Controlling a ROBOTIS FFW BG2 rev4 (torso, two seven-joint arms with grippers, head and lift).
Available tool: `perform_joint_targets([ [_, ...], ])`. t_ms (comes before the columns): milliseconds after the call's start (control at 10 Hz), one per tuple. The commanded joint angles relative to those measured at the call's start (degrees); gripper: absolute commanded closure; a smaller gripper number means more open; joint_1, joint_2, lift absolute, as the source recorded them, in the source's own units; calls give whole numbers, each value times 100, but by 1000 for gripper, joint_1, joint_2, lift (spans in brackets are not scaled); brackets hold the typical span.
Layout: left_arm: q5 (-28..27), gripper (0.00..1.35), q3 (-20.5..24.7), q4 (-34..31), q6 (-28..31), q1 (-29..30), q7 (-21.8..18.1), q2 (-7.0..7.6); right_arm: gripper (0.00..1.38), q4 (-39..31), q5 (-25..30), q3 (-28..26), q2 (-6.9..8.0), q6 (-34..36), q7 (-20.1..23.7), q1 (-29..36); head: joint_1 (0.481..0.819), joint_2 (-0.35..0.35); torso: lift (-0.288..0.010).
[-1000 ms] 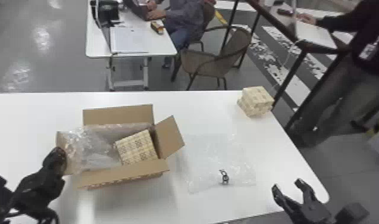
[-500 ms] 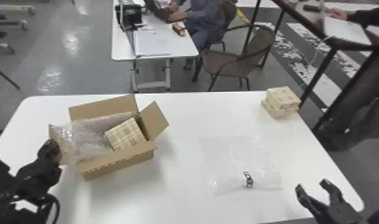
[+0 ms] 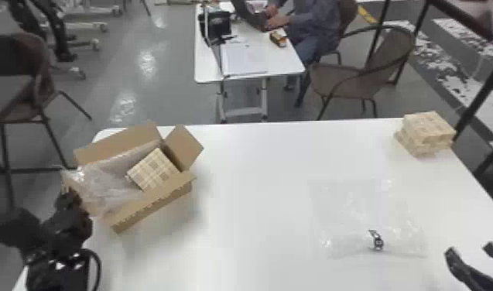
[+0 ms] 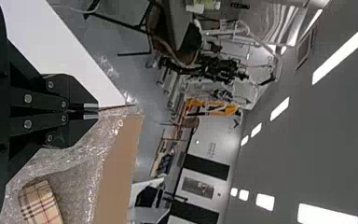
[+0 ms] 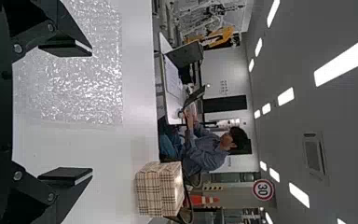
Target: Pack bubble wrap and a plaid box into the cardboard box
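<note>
"Cardboard box (image 3: 152, 201) is on the move: over the last two head views it slides left along the table (image 3: 237, 232) and turns a little, opening a gap from the loose sheet (image 3: 365, 209) to its right."

"What's pulling?"

"Left gripper (image 4: 91, 111), at the box's left end. Fingers closed together, card edge pinched between them. Reads as a drag, not a lift."

"Contents?"

"Plaid box (image 3: 154, 170) inside, sitting askew towards the right end; crumpled bubble wrap (image 3: 106, 185) inside too, spilling over the left end. Flaps up."

"Right gripper (image 5: 89, 112)?"

"Fingers wide apart, nothing between them; right of the box, past the sheet. Small black item (image 3: 376, 240) lies on that sheet. Stack of plaid boxes (image 3: 425, 133) farther off, beyond the box and to its right."

"Meaning for the job?"

"Packing looks done, bar tucking the wrap; I judge this as clearing the packed box aside. Watch the table's left edge, and that flap bending under the pull."
</note>
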Motion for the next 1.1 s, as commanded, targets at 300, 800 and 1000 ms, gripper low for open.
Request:
perform_joint_targets([
  [300, -176, 1185, -550, 1, -1098, 388, 1875, -15, 360, 55, -20, 73, 5, 40, 54, -65, 695, 128, -44],
  [800, -71, 564, -761, 177, -1309, 388, 2332, -15, 360, 117, -64, 135, 5, 93, 72, -91, 695, 130, -37],
  [1000, -71, 476, -981, 133, -1766, 511, 2332, -15, 360, 73, -81, 161, 5, 93, 63, -100, 695, 131, -34],
])
